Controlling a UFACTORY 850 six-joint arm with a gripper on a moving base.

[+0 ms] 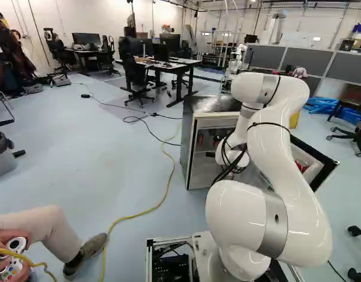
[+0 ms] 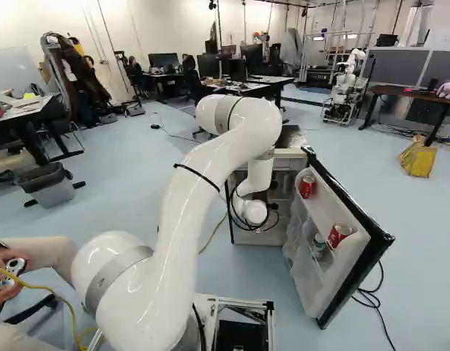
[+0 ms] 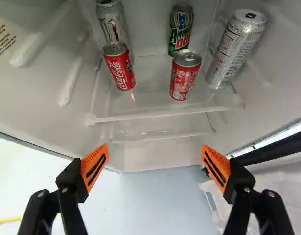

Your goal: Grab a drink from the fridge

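Fridge (image 1: 188,141) partly hidden, rear silver can (image 3: 111,25) overlapped

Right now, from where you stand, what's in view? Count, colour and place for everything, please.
fridge: one, dark-sided, ahead
fridge door: one, white inside, swung open
shelf cans: five (two red, two silver, one green), inside fridge
door cans: three (two red, one unclear), in door racks
desks: several, dark and light, farther back
chairs: several, dark, around desks
bin: one, grey, left of right base view
bag: one, yellow, right of right base view
cable: yellow, across floor
another robot: one, white, background
controller: one, white, in a person's hands
arm: one, white, reaching toward fridge
gripper: one, black with orange pads, open, before shelf
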